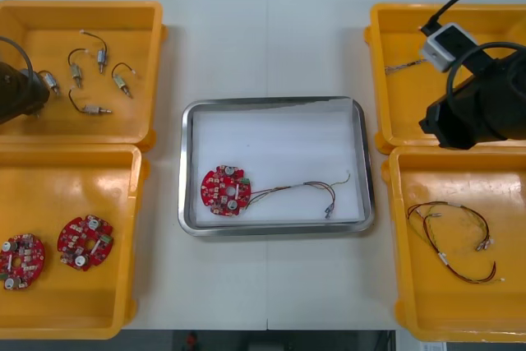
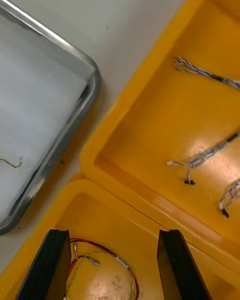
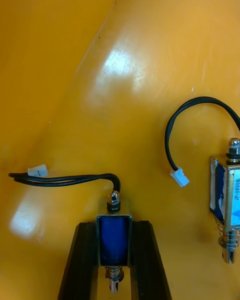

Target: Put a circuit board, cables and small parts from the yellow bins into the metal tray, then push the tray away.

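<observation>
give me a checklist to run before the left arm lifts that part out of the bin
1. left pincer shut on the small metal part: ok, a finger each side.
2. Its black cable apart from the neighbouring part: ok.
3. Bare room in the metal tray beside the circuit board and red and yellow cable: ok.
4. right pincer off the tray, open over the right-hand yellow bins: ok.
5. Grip firm enough to lift: cannot tell.

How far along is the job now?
Done: a circuit board and a red and yellow cable lie in the metal tray. In hand: the left gripper, shut on a small metal part. Left: placing it, pushing the tray. The right gripper hangs open over the yellow bins.
</observation>
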{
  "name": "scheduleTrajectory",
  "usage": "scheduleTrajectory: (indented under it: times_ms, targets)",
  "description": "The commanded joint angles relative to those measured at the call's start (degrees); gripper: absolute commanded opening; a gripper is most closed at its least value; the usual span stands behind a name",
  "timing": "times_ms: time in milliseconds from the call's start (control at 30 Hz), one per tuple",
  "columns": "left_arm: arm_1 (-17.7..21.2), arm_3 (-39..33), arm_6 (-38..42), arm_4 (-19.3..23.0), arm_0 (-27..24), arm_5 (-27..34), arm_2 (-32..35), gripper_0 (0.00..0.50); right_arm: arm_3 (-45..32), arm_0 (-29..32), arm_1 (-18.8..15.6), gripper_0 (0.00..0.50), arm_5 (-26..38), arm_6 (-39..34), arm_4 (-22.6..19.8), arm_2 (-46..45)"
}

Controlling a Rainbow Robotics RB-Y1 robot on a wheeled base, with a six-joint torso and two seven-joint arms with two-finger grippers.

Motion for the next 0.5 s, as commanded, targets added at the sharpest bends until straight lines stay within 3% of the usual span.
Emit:
scheduleTrajectory:
  times_ms: [33,233,500]
  targets:
    - [-0.6,-0.2,-4.8,1.0,0.8,-0.4,-0.9,0.000,0.7,1.6,-2.1,0.500,0.2,-3.9,-0.2,-6.9]
    - [-0.5,-2.5,-4.3,-0.2,0.2,3.5,1.4,0.000,6.7,-0.4,-2.4,0.500,0.2,-4.4,-0.2,-11.4]
    - [0.0,-11.2,-3.5,-5.0,-1.2,17.1,9.0,0.000,15.4,-4.8,-1.8,0.500,0.2,-5.3,4.5,-12.1]
